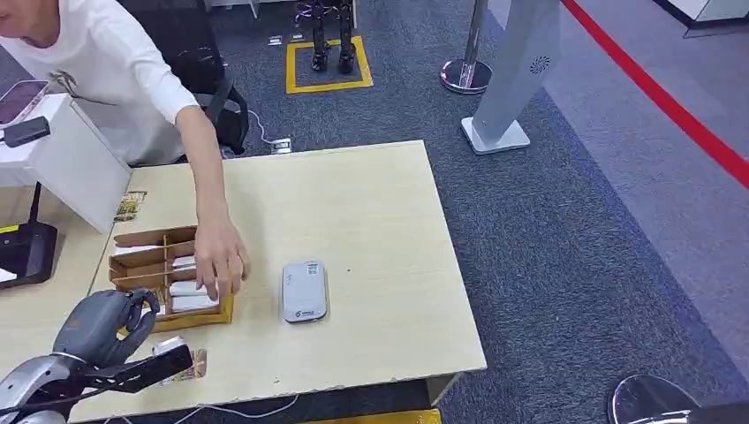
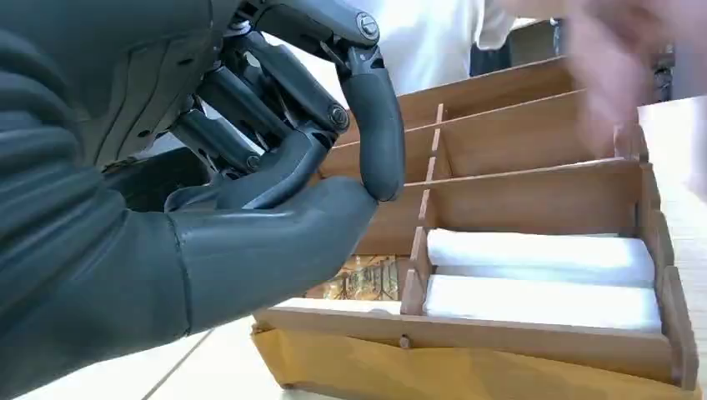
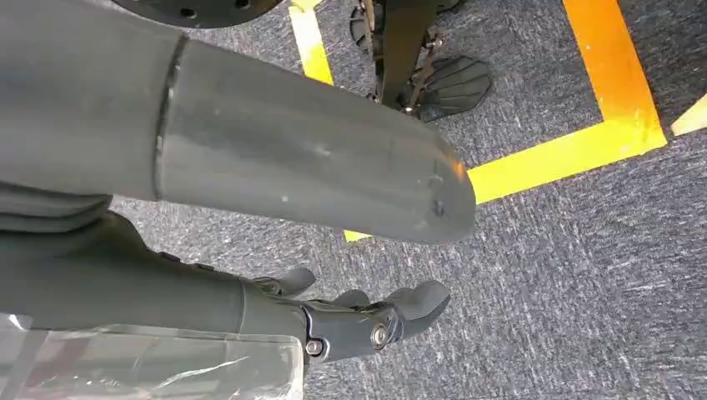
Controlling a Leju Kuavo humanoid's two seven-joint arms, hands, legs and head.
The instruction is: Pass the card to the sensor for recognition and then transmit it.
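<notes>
Left hand (image 1: pixel 106 322) sits at the near counter (image 1: pixel 371 203) edge, fingers curled in on nothing. White cards (image 1: pixel 190 296) lie just beyond it in the wooden tray (image 1: pixel 141 252), where a person's hand (image 1: pixel 219 256) is reaching. Grey sensor (image 1: pixel 304 291) sits right of the tray. Right hand (image 3: pixel 367 321) hangs over carpet, released.

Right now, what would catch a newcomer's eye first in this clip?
A person's hand reaches into the wooden divided tray at the table's left side, over the white cards stacked in its compartments. The robot's left hand hovers just short of that tray, fingers curled, holding nothing. A grey sensor lies flat beside the tray.
</notes>
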